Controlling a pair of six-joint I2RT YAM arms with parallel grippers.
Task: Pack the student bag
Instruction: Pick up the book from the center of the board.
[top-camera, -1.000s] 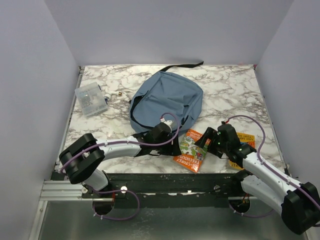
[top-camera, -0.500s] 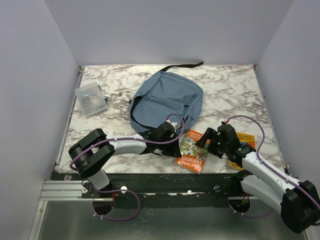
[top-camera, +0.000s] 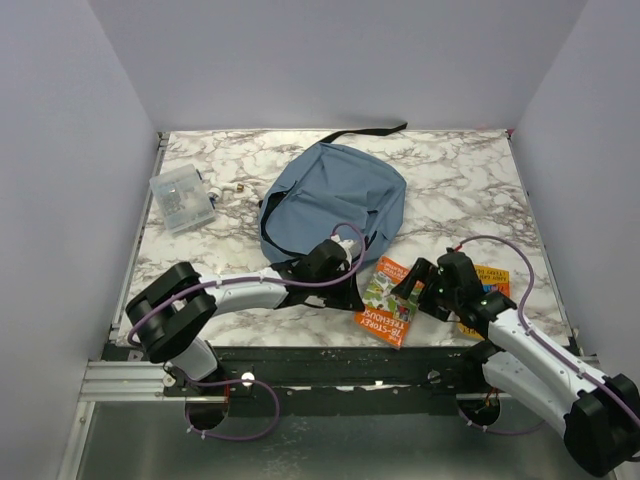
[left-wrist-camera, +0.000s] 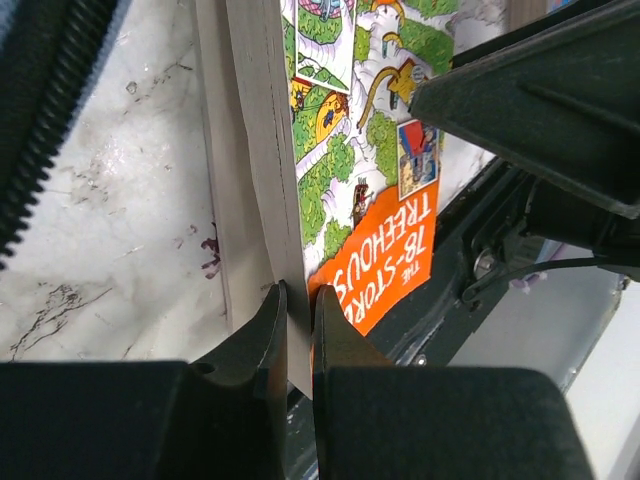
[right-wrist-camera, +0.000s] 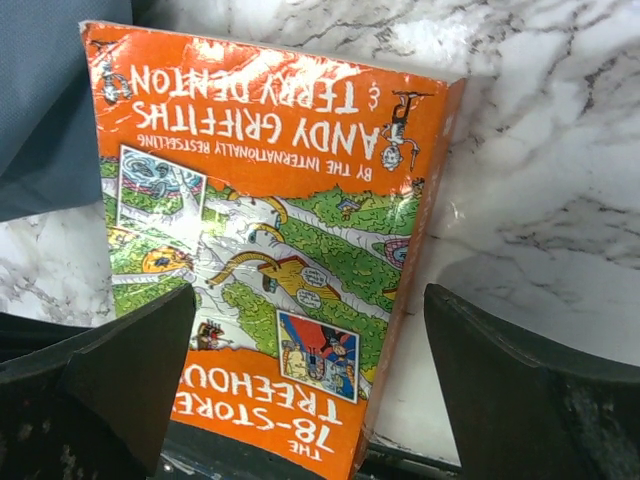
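We see the student bag (top-camera: 335, 200) lying flat in the middle of the marble surface (top-camera: 460, 170), its rounded end toward the arms. Just off its near right corner lies an orange book (top-camera: 388, 300). Our left tool (left-wrist-camera: 297, 305) is pinched almost closed on the book's page edge. Our right tool (right-wrist-camera: 310, 345) is spread wide, one finger over the book's cover and the other past its edge, gripping nothing. A clear box (top-camera: 182, 198) sits far left.
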